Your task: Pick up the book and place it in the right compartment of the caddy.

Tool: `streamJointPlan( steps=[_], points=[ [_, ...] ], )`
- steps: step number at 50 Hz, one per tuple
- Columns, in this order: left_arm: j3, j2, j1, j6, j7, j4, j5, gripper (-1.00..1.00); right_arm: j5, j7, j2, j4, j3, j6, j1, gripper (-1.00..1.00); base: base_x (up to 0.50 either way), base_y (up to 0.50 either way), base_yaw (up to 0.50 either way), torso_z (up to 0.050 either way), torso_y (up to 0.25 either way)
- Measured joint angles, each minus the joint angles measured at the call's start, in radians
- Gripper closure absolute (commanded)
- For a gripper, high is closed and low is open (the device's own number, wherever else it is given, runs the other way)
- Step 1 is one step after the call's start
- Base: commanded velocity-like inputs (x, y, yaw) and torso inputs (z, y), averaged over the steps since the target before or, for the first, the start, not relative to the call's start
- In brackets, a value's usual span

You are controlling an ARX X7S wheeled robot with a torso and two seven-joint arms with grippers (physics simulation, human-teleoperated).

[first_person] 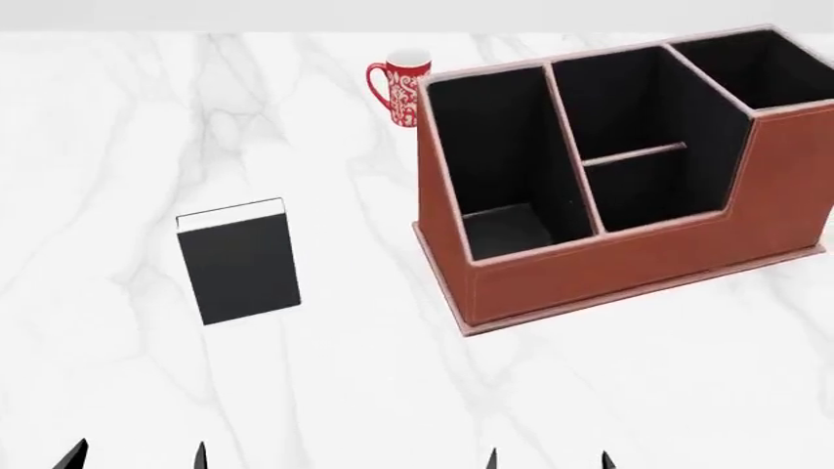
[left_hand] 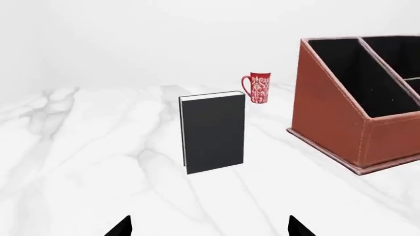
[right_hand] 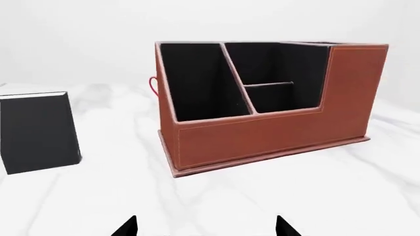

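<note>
The book (left_hand: 213, 132) stands upright on the marble table (left_hand: 78, 162), long axis vertical, black cover facing the left gripper (left_hand: 208, 230), ahead of its spread, empty fingertips. The caddy (right_hand: 262, 132) sits ahead of the open right gripper (right_hand: 206, 228).

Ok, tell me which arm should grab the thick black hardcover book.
Left. The black hardcover book stands ahead of the open left gripper; the right gripper faces the reddish-brown caddy.

Black pointed fingertips (first_person: 199, 453) — plain, matte — on each end effector
</note>
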Motion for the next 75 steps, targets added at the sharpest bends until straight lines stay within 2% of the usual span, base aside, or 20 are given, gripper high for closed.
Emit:
streamJointPlan(
  steps=[3,5,7,12,17,26,34,46,75],
  points=[
    [-0.009,-0.01,0.013,-0.014,-0.018,0.016,-0.018,-1.0,0.009,0.009,0.002,-0.004,-0.001,0.018,0.014,-1.0,0.0,0.0,0.0,0.0,0.0],
    [-0.072,-0.009,0.069,-0.079,-0.04,0.082,-0.067,-1.0,-0.016,-0.01,-0.01,-0.008,0.012,0.087,0.079,-1.0,0.0,0.0,0.0,0.0,0.0],
    [-0.178,-0.009,0.123,-0.165,-0.059,0.186,-0.109,-1.0,-0.042,-0.021,-0.021,-0.005,0.022,0.197,0.187,-1.0,0.0,0.0,0.0,0.0,0.0],
    [-0.527,-0.013,0.214,-0.311,-0.096,0.43,-0.169,-1.0,-0.086,-0.036,-0.036,0.005,0.028,0.506,0.538,-1.0,0.0,0.0,0.0,0.0,0.0],
    [-0.763,-0.015,0.271,-0.398,-0.119,0.578,-0.203,-1.0,-0.111,-0.038,-0.042,0.011,0.03,0.695,0.779,-1.0,0.0,0.0,0.0,0.0,0.0],
    [-0.975,-0.015,0.328,-0.468,-0.144,0.708,-0.231,-1.0,-0.124,-0.024,-0.044,0.038,0.028,0.869,1.006,-1.0,0.0,0.0,0.0,0.0,0.0],
    [-1.056,-0.015,0.356,-0.49,-0.155,0.757,-0.241,-1.0,-0.117,-0.019,-0.041,0.062,0.018,0.938,1.106,-1.0,0.33,0.0,0.0,0.0,0.0],
    [-1.104,-0.017,0.377,-0.501,-0.164,0.788,-0.257,-1.0,-0.093,-0.017,-0.034,0.063,-0.004,0.993,1.169,-1.0,0.5,0.0,0.0,0.0,0.0],
    [-1.124,-0.025,0.398,-0.499,-0.177,0.799,-0.277,-1.0,-0.046,-0.003,-0.015,0.062,-0.051,1.007,1.189,-1.0,0.5,0.0,0.0,0.0,0.001]
  ],
)
